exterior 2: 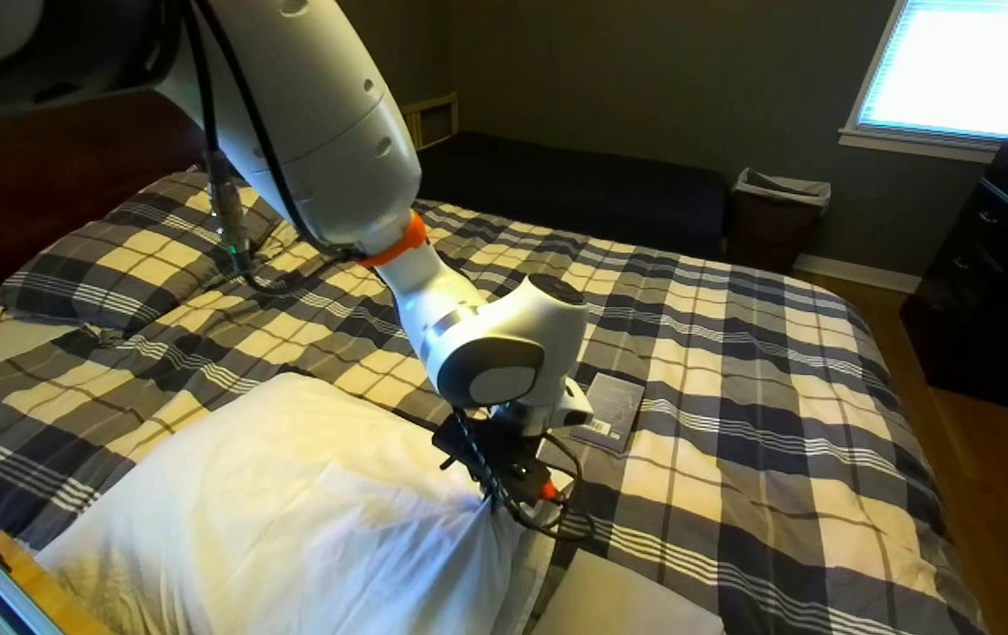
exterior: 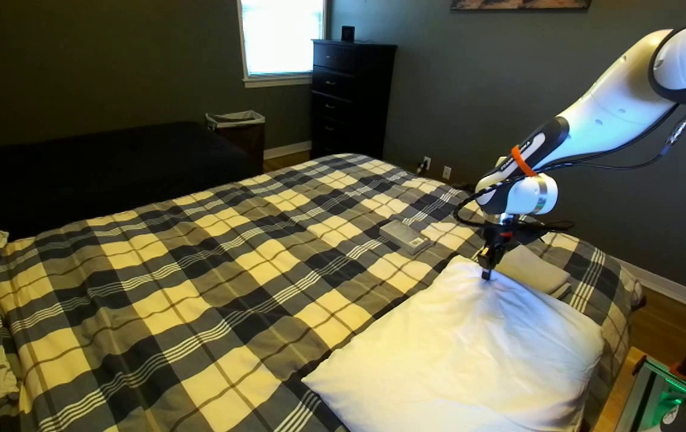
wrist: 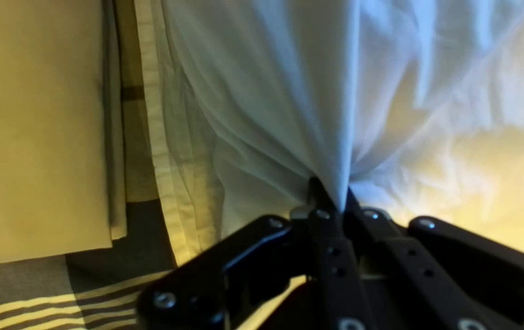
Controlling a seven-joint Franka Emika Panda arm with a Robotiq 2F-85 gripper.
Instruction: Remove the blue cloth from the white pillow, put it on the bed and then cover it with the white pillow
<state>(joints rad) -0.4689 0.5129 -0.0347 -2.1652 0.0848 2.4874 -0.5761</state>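
The white pillow (exterior: 457, 360) lies on the plaid bed (exterior: 198, 300) near its edge; it also shows in an exterior view (exterior 2: 292, 511) and in the wrist view (wrist: 486, 183). My gripper (exterior: 486, 275) is shut on a pinch of the pillow's fabric near one end, drawn up into a peak with folds. In the wrist view the fabric runs between the fingertips (wrist: 333, 188). The blue cloth (exterior: 532, 271), folded and looking pale cream to grey, lies on the bed beside the pillow's end; it also shows in the wrist view (wrist: 37, 137) and an exterior view (exterior 2: 623, 600), cut off there.
A flat grey box (exterior: 406, 236) with a label lies on the bed beyond the pillow, also in an exterior view (exterior 2: 611, 413). Plaid pillows (exterior 2: 133, 247) are at the head end. A wood-edged frame (exterior: 625, 390) stands beside the bed. A dark couch (exterior: 108, 162) is beyond.
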